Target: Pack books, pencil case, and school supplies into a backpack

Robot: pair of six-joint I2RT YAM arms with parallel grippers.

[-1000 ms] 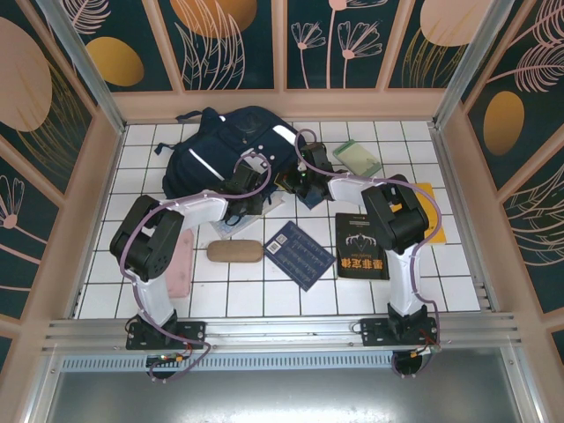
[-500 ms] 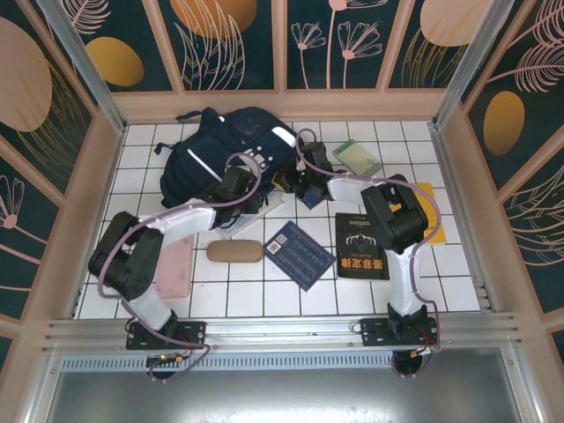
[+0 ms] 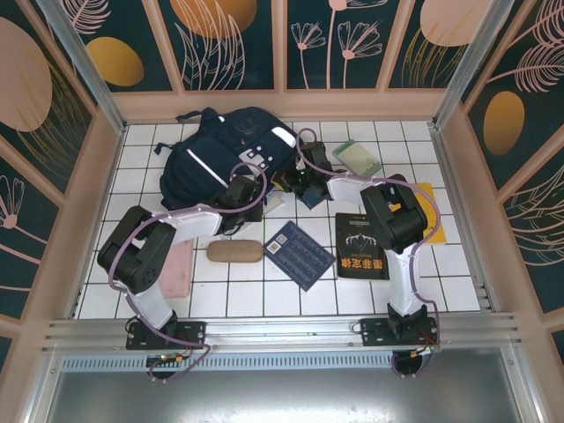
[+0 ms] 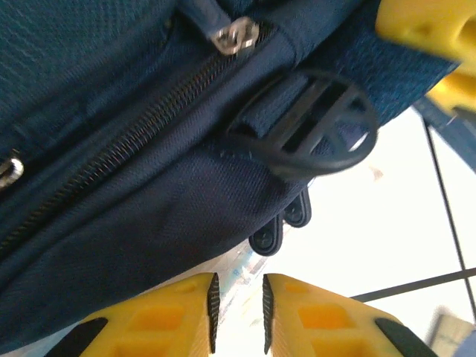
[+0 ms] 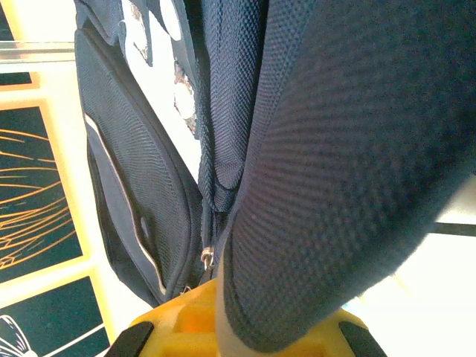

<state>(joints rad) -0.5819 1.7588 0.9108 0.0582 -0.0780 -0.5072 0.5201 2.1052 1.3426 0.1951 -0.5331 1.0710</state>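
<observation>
The navy backpack (image 3: 220,150) lies at the back left. My right gripper (image 3: 298,181) is shut on a fold of its fabric (image 5: 327,171) at its right edge; that fold hides the fingertips. My left gripper (image 3: 248,189) sits at the backpack's near edge, its jaws a narrow gap apart (image 4: 238,297) below a zip (image 4: 134,126) and a round buckle (image 4: 312,123). A pale printed packet (image 4: 249,271) lies on the table beyond that gap, and nothing is pinched. A navy book (image 3: 300,254), a black book (image 3: 361,245), a yellow book (image 3: 429,201) and a green book (image 3: 357,159) lie flat.
A tan pouch (image 3: 234,251) lies in front of the left arm. A pink case (image 3: 179,269) lies by that arm's elbow. White papers (image 3: 245,220) stick out under the left wrist. Dark printed walls in pale frames stand on three sides of the tiled table (image 3: 264,295).
My left arm swung its elbow out to the left and partly back. Its gripper stayed at the backpack's near edge and narrowed a little. The right arm has not moved.
</observation>
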